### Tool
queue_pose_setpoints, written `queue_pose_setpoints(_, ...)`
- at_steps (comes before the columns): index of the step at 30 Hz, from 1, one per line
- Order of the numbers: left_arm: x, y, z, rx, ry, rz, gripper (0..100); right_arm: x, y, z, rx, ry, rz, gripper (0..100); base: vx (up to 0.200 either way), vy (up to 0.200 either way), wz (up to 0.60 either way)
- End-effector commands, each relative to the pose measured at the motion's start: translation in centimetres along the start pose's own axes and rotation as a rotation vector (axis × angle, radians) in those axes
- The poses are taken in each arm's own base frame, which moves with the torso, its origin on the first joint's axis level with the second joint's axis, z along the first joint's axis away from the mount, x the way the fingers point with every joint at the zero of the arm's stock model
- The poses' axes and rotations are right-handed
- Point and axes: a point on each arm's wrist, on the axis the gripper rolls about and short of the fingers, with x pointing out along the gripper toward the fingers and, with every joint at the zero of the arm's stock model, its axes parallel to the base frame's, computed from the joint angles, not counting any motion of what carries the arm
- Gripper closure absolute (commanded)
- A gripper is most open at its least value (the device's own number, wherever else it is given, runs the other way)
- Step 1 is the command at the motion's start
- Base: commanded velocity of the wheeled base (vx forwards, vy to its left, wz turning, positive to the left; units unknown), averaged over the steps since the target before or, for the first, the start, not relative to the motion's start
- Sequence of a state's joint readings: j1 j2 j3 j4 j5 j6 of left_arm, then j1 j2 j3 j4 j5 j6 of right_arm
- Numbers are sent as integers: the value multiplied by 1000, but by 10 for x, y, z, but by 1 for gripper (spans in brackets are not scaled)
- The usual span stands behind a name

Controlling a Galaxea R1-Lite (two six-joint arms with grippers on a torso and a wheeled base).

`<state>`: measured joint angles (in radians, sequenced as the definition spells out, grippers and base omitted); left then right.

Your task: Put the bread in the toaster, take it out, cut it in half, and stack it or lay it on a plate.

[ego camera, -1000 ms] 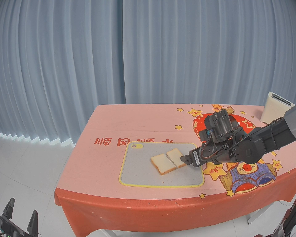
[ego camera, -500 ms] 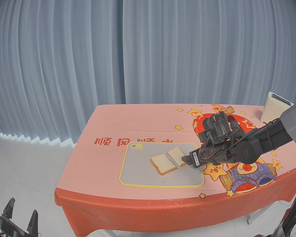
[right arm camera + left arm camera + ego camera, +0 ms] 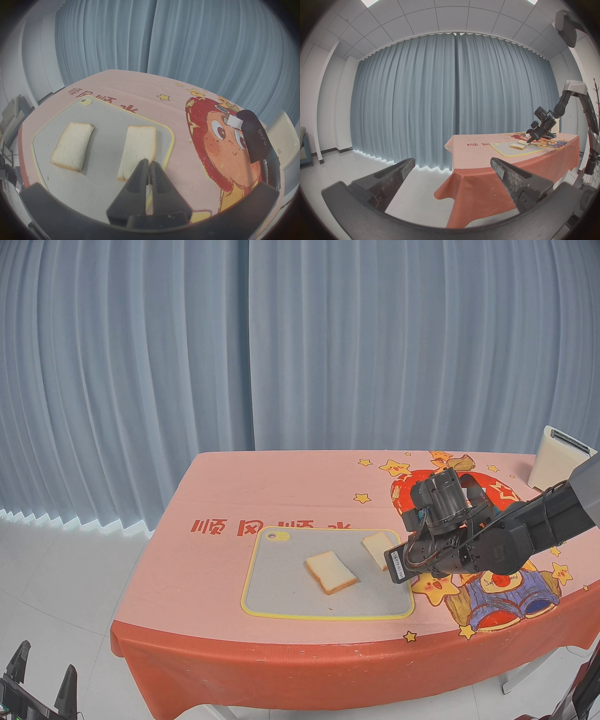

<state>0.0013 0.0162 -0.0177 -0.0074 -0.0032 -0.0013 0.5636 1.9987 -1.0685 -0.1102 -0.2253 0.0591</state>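
so the bread is already cut in two, and both pieces are on the grey cutting board (image 3: 275, 590) on the pink tablecloth (image 3: 250, 490). going by that, i'd say the toasting and cutting steps are done and plating or stacking is what's left.

the right claw (image 3: 148, 162) has its fingers pinched together on the near end of the right-hand half (image 3: 139, 147). that piece is right at the board's right edge, and from the left wrist view it looks a touch higher than the other one (hard to be sure, it's tiny there). the left-hand half (image 3: 72, 145) lies flat near the middle of the board, well apart from the first, with nothing touching it.

the left claw (image 3: 453, 165) hangs low off the table's left side with its fingers spread wide and nothing between them.

as for containers, the cream toaster (image 3: 553, 459) stands at the far right corner of the table, and as far as i can tell nothing is poking out of its slot. the board carries just the two halves.

my guess is this is the pickup for plating, with the second half to follow.
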Motion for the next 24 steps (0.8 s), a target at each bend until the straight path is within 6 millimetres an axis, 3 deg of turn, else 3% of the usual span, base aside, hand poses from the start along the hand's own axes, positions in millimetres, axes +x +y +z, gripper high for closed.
queue_pose_setpoints(1,0,0,-5,0,7,0,0,-3,-1,1,5,-8,0,100,0,0,0)
queue_pose_setpoints(8,0,0,-5,0,7,0,0,-12,-3,6,18,-36,-39,100,0,0,0)
queue_pose_setpoints(24,0,0,-5,0,7,0,0,-70,-11,19,75,-180,1,100,0,0,0)
